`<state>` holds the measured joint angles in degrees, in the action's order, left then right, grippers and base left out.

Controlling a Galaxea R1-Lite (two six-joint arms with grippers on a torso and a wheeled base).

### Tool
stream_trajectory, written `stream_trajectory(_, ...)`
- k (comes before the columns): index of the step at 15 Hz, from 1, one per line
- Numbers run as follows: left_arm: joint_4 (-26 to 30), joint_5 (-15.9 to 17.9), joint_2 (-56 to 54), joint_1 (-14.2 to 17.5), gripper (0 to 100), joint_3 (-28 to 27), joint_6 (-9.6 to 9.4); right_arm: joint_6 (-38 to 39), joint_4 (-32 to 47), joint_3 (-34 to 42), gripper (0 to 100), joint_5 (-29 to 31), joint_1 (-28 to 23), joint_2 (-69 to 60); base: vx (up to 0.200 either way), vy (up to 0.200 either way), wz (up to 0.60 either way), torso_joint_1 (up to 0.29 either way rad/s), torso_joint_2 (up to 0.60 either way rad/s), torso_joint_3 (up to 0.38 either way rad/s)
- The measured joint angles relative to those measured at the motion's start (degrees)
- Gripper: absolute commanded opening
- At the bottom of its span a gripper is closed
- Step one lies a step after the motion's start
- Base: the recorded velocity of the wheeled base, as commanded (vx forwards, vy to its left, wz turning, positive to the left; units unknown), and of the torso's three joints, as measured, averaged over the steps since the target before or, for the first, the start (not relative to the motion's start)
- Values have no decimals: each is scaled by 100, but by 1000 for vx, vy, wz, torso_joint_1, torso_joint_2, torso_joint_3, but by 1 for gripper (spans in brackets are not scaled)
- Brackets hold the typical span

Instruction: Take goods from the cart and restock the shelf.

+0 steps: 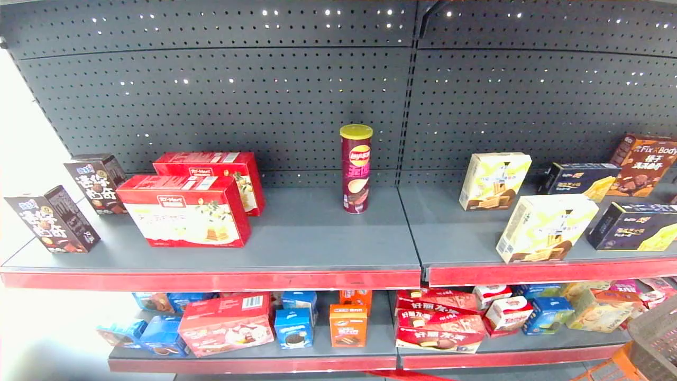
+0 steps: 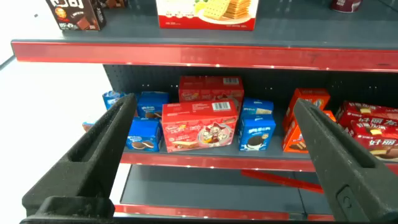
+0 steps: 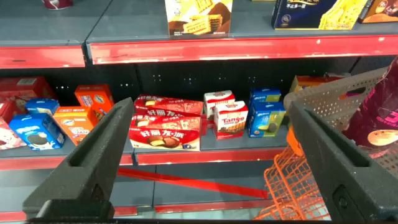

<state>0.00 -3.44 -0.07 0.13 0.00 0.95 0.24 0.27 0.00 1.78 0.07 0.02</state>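
Gaping wide, empty: left pincer (image 2: 211, 99) and right pincer (image 3: 211, 104) facing lower shelf (image 3: 186, 157); cart basket (image 3: 339, 99) close beside right pincer, robot's 2 o'clock.

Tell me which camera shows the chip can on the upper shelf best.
Head view: the chip can stands whole and upright, lid to base. Both wrist views catch just its base, the rest cut off.

The grey perforated plastic basket (image 1: 656, 330) is cut by the head view's right edge, and the orange wire cart (image 1: 616, 370) below it shows just a corner. In the right wrist view a dark pink snack bag (image 3: 380, 115) inside the basket runs off the edge — its full shape cannot be told. The maroon crisp tube (image 2: 346, 5) is cropped to its foot in the left wrist view.
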Motion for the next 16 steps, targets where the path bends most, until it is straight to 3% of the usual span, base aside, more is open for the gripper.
stream_trajectory(4, -2, 0, 0, 2, 100, -5, 112, 2, 2, 0, 100, -11, 2, 0, 0, 0, -600, -62, 128, 73)
stream_trajectory(9, -2, 5, 0, 0, 100, 0, 115, 2, -2, 0, 100, -11, -2, 0, 0, 0, -600, -148, 337, 181)
stream_trajectory(16, -5, 2, 0, 0, 100, 0, 115, -4, -2, 0, 100, -22, -2, 0, 0, 0, 0, -52, 123, 67)
